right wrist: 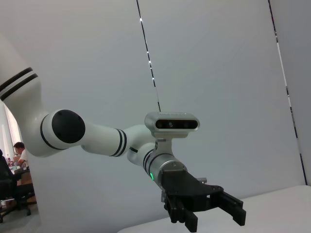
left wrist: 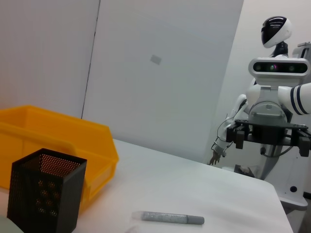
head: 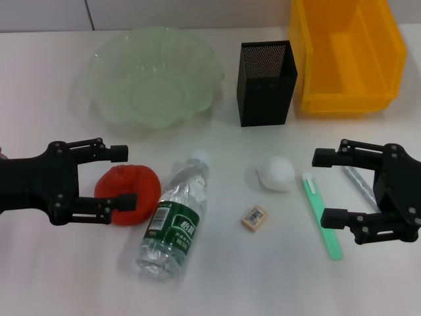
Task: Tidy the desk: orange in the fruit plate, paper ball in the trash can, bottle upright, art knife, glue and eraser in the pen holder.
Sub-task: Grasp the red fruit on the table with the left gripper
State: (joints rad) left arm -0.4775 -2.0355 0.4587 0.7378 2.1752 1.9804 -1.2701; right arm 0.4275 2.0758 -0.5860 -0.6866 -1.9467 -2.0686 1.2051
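Head view: trash can point(head: 346, 59) cut off at the frame edge, right of pen holder point(head: 265, 82). Below-left of the holder, left gripper point(head: 123, 176) spread wide, straddling and partly hiding the orange point(head: 131, 184). Right gripper point(head: 327, 187) agape, lower right, covering part of the glue stick point(head: 358, 181).
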